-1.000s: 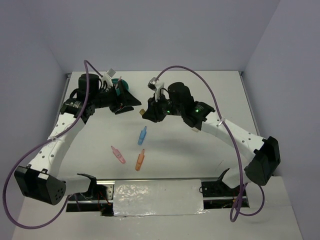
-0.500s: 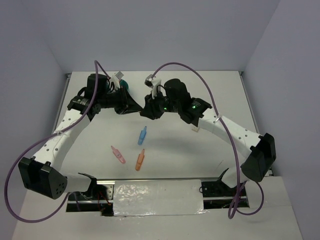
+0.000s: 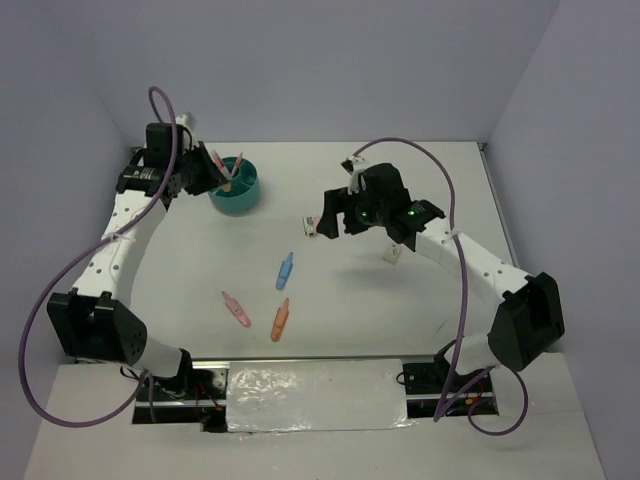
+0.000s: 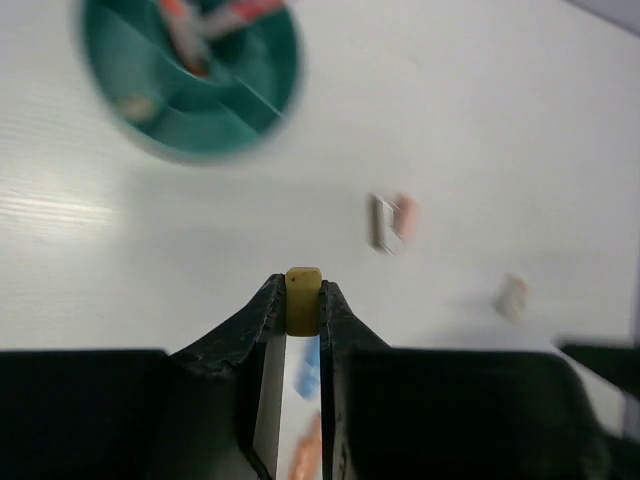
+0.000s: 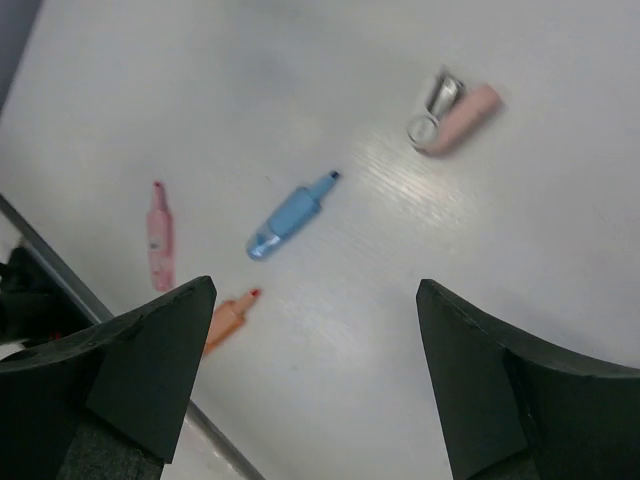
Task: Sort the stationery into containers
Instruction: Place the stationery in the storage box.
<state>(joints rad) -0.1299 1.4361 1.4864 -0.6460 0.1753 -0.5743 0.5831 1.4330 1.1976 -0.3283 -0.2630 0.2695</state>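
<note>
White tabletop, lavender walls. At the top view's upper left, the left gripper (image 4: 302, 312) pinches a small tan eraser (image 4: 303, 284) near the teal organiser (image 3: 236, 190). The right gripper (image 5: 315, 300) hangs wide open and empty above the blue marker (image 5: 290, 216) mid-frame. That marker looks light, stiff and slick, likely to roll; grasping across its barrel's middle seems best.

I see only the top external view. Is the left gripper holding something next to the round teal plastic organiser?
Observer: Yes. The left wrist view shows the left gripper shut on a small tan block eraser.
Operator: And the right gripper?
Observer: Its wrist view shows the right gripper open, with nothing in it.
Operator: What is the small thing on the table beside it?
Observer: A short pink piece with a grey ring-like end.
</note>
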